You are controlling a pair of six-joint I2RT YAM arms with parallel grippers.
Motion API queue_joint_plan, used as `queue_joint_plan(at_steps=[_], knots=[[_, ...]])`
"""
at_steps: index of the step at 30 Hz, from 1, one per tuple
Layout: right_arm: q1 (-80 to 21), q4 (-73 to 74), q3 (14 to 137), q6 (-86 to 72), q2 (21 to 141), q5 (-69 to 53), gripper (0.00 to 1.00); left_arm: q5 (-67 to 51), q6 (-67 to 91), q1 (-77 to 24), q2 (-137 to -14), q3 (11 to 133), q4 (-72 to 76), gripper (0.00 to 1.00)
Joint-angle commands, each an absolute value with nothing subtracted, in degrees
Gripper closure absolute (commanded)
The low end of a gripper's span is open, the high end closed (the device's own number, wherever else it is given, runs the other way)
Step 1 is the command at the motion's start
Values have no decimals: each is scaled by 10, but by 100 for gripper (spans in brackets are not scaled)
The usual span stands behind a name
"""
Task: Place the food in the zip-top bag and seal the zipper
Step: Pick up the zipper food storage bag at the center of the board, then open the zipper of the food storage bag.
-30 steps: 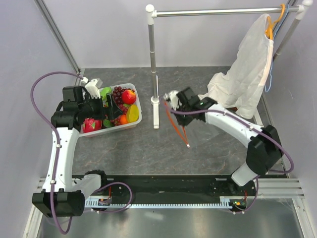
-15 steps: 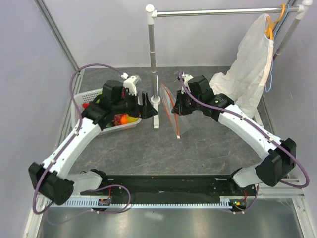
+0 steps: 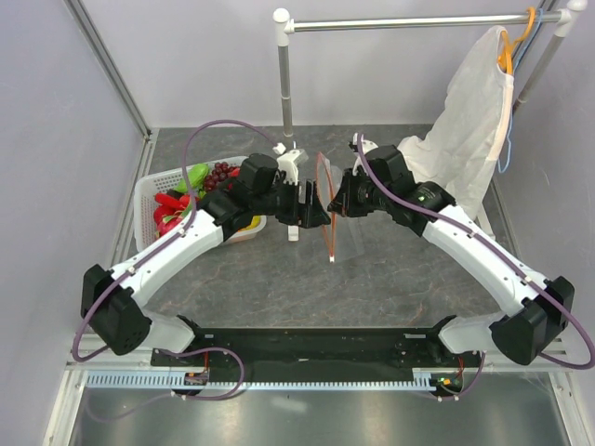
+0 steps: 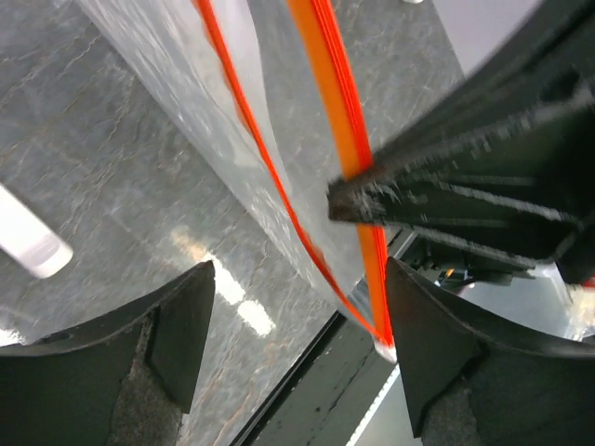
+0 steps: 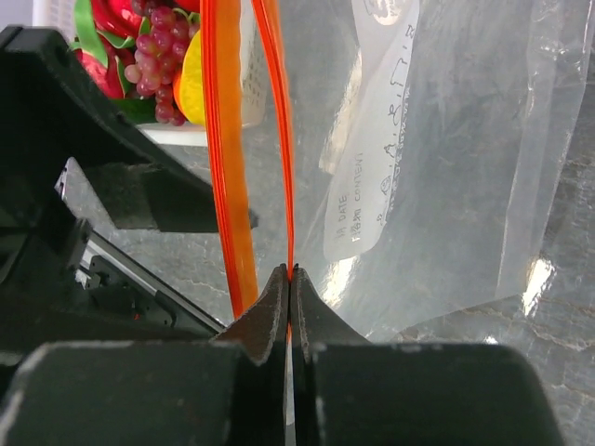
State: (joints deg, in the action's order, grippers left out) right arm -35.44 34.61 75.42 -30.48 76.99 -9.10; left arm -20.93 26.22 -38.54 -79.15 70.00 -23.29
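Observation:
The clear zip-top bag hangs in the air at mid-table, its orange-red zipper running down its left edge. My right gripper is shut on one lip of the zipper, and the other lip bows away, so the mouth gapes. The white label shows through the plastic. My left gripper is open and empty, and its jaws straddle the near lip in the left wrist view. The food, grapes and red, green and yellow pieces, lies in the white basket.
A metal rack pole on a white base stands just behind the grippers. A white garment cover hangs at the back right. Purple cables loop off both arms. Grey walls close the left and back.
My left gripper has swung right from the basket to the bag's mouth. My right gripper has lifted the bag and turned it upright by the pole.

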Motion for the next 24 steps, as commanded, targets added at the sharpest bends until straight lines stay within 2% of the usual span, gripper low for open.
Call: queue_joint_plan(at_steps=[1,3,4,6,7,9,10,12,15,21,24], knots=[[-354,378,761,-318,738,-79,100,-189,301,-390,-826,733,-192,26],[-354,407,765,-314,720,-68,100,-189,301,-389,-836,738,-198,34],[-354,416,770,-309,713,-61,100,-188,298,-388,-838,741,-204,44],[-354,453,777,-293,697,-34,100,-188,292,-376,-838,730,-221,54],[-354,463,781,-285,692,-26,100,-189,287,-371,-834,723,-228,64],[-354,492,781,-268,676,-5,100,-185,266,-348,-827,704,-260,76],[-353,501,780,-261,672,-4,100,-180,258,-338,-828,698,-273,88],[-353,519,775,-237,663,14,100,-175,240,-304,-831,684,-304,97],[-348,533,766,-212,665,19,100,-176,201,-274,-851,679,-341,98],[-343,498,748,-207,692,-52,100,-282,146,-280,-863,671,-345,98],[-343,468,745,-207,714,-74,100,-297,125,-282,-861,673,-346,95]])
